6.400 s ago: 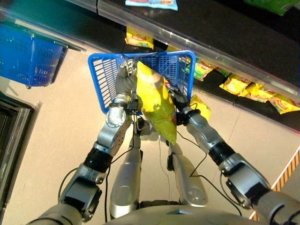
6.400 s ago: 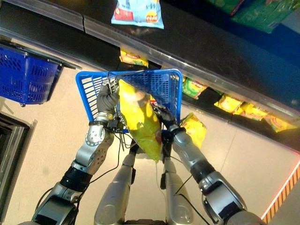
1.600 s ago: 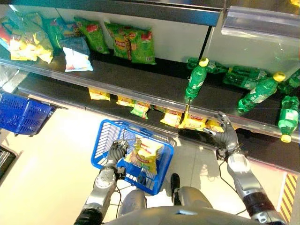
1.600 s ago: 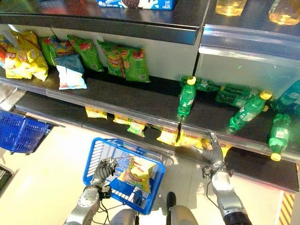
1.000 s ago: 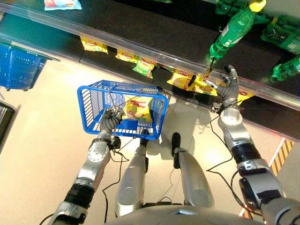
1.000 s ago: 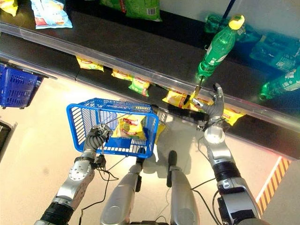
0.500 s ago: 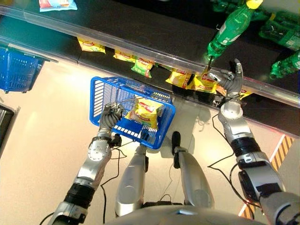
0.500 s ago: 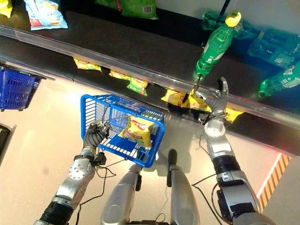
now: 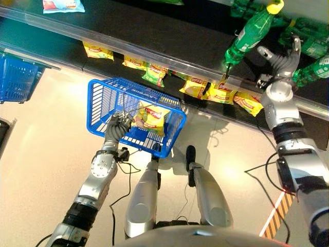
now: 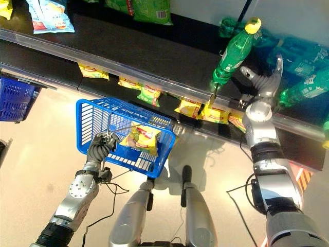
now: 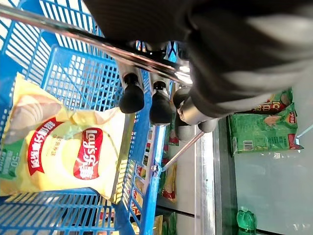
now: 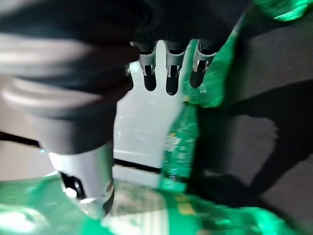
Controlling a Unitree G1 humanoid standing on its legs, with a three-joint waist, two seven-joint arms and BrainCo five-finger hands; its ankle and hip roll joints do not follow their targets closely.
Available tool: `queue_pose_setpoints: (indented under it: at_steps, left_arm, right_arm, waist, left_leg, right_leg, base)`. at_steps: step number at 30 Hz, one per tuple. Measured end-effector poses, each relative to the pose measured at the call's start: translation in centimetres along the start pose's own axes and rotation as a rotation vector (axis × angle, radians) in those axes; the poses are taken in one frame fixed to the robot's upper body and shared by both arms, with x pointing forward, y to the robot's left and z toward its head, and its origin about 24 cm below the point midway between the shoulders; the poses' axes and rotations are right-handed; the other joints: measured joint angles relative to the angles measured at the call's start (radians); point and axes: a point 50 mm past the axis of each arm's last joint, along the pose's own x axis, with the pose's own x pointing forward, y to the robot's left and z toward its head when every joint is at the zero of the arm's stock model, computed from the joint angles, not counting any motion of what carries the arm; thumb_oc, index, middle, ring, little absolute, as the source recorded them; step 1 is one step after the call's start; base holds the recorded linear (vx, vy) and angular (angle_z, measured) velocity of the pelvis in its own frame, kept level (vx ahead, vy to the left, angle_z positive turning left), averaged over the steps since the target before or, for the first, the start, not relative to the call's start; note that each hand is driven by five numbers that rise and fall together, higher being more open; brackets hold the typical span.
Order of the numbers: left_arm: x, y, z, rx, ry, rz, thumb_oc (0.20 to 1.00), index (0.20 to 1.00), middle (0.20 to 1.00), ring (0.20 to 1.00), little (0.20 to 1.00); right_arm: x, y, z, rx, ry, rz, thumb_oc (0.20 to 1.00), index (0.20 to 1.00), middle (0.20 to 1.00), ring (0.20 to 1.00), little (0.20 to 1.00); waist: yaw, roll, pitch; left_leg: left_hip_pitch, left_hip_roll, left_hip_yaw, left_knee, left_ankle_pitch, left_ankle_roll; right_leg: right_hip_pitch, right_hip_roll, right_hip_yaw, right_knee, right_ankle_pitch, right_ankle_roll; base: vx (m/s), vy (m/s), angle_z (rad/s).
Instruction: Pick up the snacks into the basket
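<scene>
My left hand point(image 9: 114, 131) hangs a blue wire-handled basket point(image 9: 105, 98) in front of me, its fingers point(image 11: 155, 104) curled round the metal handle point(image 11: 88, 40). One yellow chips bag point(image 9: 149, 117) lies inside the basket, also seen up close as the chips bag point(image 11: 63, 152). My right hand point(image 9: 281, 65) is raised to the shelf of green bottles, with straight fingers point(image 12: 166, 73) spread and nothing in them. It is just right of an upright green bottle point(image 9: 250, 34). Small yellow snack packets point(image 9: 221, 92) line the lower shelf below that hand.
Lying green bottles point(image 9: 313, 69) fill the shelf right of my right hand. A second blue basket point(image 9: 15, 77) stands on the floor at the far left. A blue snack bag point(image 9: 62, 4) and green bags point(image 10: 146, 9) lie further along the shelf. Striped tape point(image 9: 277, 216) marks the floor at right.
My right hand has risen from the basket to the bottle shelf. The basket in my left hand has swung slightly left, the chips bag still in it.
</scene>
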Motion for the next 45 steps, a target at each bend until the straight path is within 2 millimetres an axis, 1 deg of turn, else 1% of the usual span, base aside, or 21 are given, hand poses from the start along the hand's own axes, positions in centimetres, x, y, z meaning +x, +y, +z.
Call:
queue_pose_setpoints:
  at_steps: [4, 14, 18, 21, 29, 33, 34, 35, 36, 37, 38, 39, 42, 44, 45]
  left_arm:
    - [0.0, 0.0, 0.0, 0.000, 0.001, -0.002, 0.200, 0.200, 0.200, 0.200, 0.200]
    - [-0.1, -0.1, -0.1, -0.002, 0.003, -0.020, 0.200, 0.200, 0.200, 0.200, 0.200]
    - [0.0, -0.1, 0.0, -0.010, 0.003, -0.022, 0.200, 0.200, 0.200, 0.200, 0.200]
    - [0.0, 0.0, 0.0, -0.006, 0.004, -0.025, 0.200, 0.200, 0.200, 0.200, 0.200]
    - [0.0, 0.0, 0.0, -0.004, 0.004, -0.024, 0.200, 0.200, 0.200, 0.200, 0.200]
    - [0.1, 0.0, 0.1, -0.024, 0.003, -0.023, 0.200, 0.200, 0.200, 0.200, 0.200]
    - [0.2, 0.0, 0.2, -0.029, 0.000, -0.026, 0.200, 0.200, 0.200, 0.200, 0.200]
    - [0.2, -0.1, 0.2, -0.030, -0.001, -0.027, 0.200, 0.200, 0.200, 0.200, 0.200]
    - [0.2, -0.1, 0.1, -0.029, 0.002, -0.032, 0.200, 0.200, 0.200, 0.200, 0.200]
    - [0.2, -0.3, 0.1, -0.031, 0.003, -0.039, 0.200, 0.200, 0.200, 0.200, 0.200]
    - [0.2, -0.5, 0.1, -0.033, 0.004, -0.050, 0.200, 0.200, 0.200, 0.200, 0.200]
    - [0.3, -0.9, 0.2, -0.033, 0.002, -0.078, 0.200, 0.200, 0.200, 0.200, 0.200]
    - [0.4, -1.0, 0.3, -0.036, -0.002, -0.103, 0.200, 0.200, 0.200, 0.200, 0.200]
    - [0.4, -1.1, 0.3, -0.052, 0.001, -0.108, 0.200, 0.200, 0.200, 0.200, 0.200]
    - [0.5, -1.4, 0.4, -0.055, -0.003, -0.121, 0.200, 0.200, 0.200, 0.200, 0.200]
  right_arm:
    - [0.3, 0.8, 0.5, -0.014, -0.002, 0.030, 1.000, 1.000, 1.000, 1.000, 1.000]
    - [1.1, 1.2, 0.1, -0.043, 0.067, 0.046, 1.000, 1.000, 1.000, 1.000, 1.000]
    - [1.1, 1.8, 0.0, -0.034, 0.083, 0.095, 1.000, 1.000, 1.000, 1.000, 1.000]
    - [1.0, 1.8, -0.5, -0.031, 0.107, 0.114, 1.000, 1.000, 1.000, 1.000, 1.000]
    - [0.9, 1.4, -1.7, 0.000, 0.176, 0.109, 1.000, 1.000, 1.000, 1.000, 1.000]
    - [0.7, 1.4, -2.5, 0.062, 0.229, 0.115, 1.000, 1.000, 1.000, 1.000, 1.000]
    - [0.6, 1.3, -2.8, 0.117, 0.255, 0.107, 1.000, 1.000, 1.000, 1.000, 1.000]
    - [0.6, 1.4, -2.9, 0.144, 0.267, 0.107, 0.693, 0.693, 0.693, 0.693, 0.693]
    - [0.4, 1.8, -3.1, 0.269, 0.298, 0.100, 0.373, 0.373, 0.373, 0.373, 0.373]
    - [0.2, 2.1, -3.2, 0.325, 0.311, 0.097, 0.200, 0.200, 0.200, 0.200, 0.200]
    - [0.2, 2.1, -3.3, 0.353, 0.321, 0.090, 0.200, 0.200, 0.200, 0.200, 0.200]
    - [0.4, 1.4, -3.4, 0.426, 0.328, 0.048, 0.200, 0.200, 0.200, 0.200, 0.200]
    - [0.6, 0.6, -3.6, 0.511, 0.351, 0.011, 0.200, 0.200, 0.200, 0.200, 0.200]
    - [0.7, 0.5, -3.6, 0.562, 0.356, 0.005, 0.200, 0.200, 0.200, 0.200, 0.200]
    - [0.7, 0.2, -3.6, 0.580, 0.357, -0.001, 0.200, 0.200, 0.200, 0.200, 0.200]
  waist:
    - [0.003, -0.009, 0.000]
    - [0.023, -0.014, 0.001]
    - [0.026, -0.022, 0.005]
    - [0.027, -0.032, 0.010]
    - [0.029, -0.032, 0.011]
    - [0.042, -0.031, 0.011]
    - [0.049, -0.030, 0.012]
    - [0.054, -0.030, 0.012]
    - [0.058, -0.029, 0.012]
    - [0.060, -0.028, 0.013]
    - [0.065, -0.026, 0.014]
    - [0.078, -0.019, 0.018]
    - [0.091, -0.013, 0.022]
    - [0.098, -0.001, 0.028]
    - [0.101, 0.010, 0.034]
  left_leg:
    - [-0.001, -0.001, 0.001, 0.000, 0.001, 0.002]
    - [-0.006, -0.001, -0.003, -0.001, 0.002, 0.004]
    - [-0.008, -0.002, -0.008, -0.002, 0.002, 0.004]
    - [-0.010, -0.003, -0.011, -0.001, 0.002, 0.004]
    - [-0.020, -0.003, -0.025, -0.001, 0.003, 0.003]
    - [-0.022, -0.003, -0.027, -0.001, 0.003, 0.003]
    - [-0.022, -0.003, -0.028, -0.001, 0.003, 0.003]
    - [-0.023, -0.003, -0.029, -0.001, 0.003, 0.003]
    - [-0.024, -0.003, -0.032, -0.001, 0.003, 0.003]
    - [-0.025, -0.004, -0.034, -0.001, 0.003, 0.002]
    - [-0.026, -0.004, -0.035, -0.001, 0.003, 0.002]
    - [-0.029, -0.005, -0.042, -0.002, 0.004, 0.002]
    - [-0.044, -0.009, -0.061, -0.005, 0.006, -0.004]
    - [-0.055, -0.013, -0.072, -0.005, 0.010, -0.004]
    - [-0.057, -0.015, -0.080, -0.005, 0.011, -0.004]
  right_leg:
    - [0.004, -0.003, 0.001, -0.011, 0.005, 0.008]
    - [0.009, -0.002, -0.003, -0.030, 0.014, 0.010]
    - [0.010, -0.003, -0.007, -0.032, 0.014, 0.010]
    - [0.010, -0.004, -0.010, -0.033, 0.014, 0.010]
    - [0.010, -0.004, -0.023, -0.041, 0.014, 0.010]
    - [0.010, -0.004, -0.026, -0.043, 0.017, 0.006]
    - [0.010, -0.004, -0.027, -0.043, 0.017, 0.006]
    - [0.010, -0.004, -0.028, -0.043, 0.016, 0.006]
    - [0.010, -0.003, -0.031, -0.043, 0.013, 0.010]
    - [0.010, -0.004, -0.032, -0.043, 0.013, 0.010]
    - [0.010, -0.004, -0.034, -0.043, 0.013, 0.010]
    - [0.010, -0.004, -0.041, -0.043, 0.013, 0.010]
    - [-0.001, -0.010, -0.058, -0.040, 0.011, 0.008]
    - [-0.007, -0.011, -0.063, -0.039, 0.011, 0.008]
    - [-0.007, -0.014, -0.072, -0.039, 0.010, 0.007]
  base:
    - [0.00, 0.000, 0.00]
    - [0.00, 0.000, 0.00]
    - [-0.01, -0.001, 0.02]
    - [0.00, 0.000, 0.00]
    - [0.00, -0.006, 0.05]
    - [0.00, 0.000, 0.00]
    - [-0.01, -0.032, 0.01]
    - [-0.01, -0.037, 0.04]
    - [-0.02, -0.047, 0.05]
    - [-0.01, -0.042, 0.06]
    - [-0.01, -0.038, 0.09]
    - [0.00, -0.028, 0.14]
    - [0.00, -0.048, 0.20]
    - [0.00, -0.025, 0.13]
    - [0.00, -0.018, 0.17]
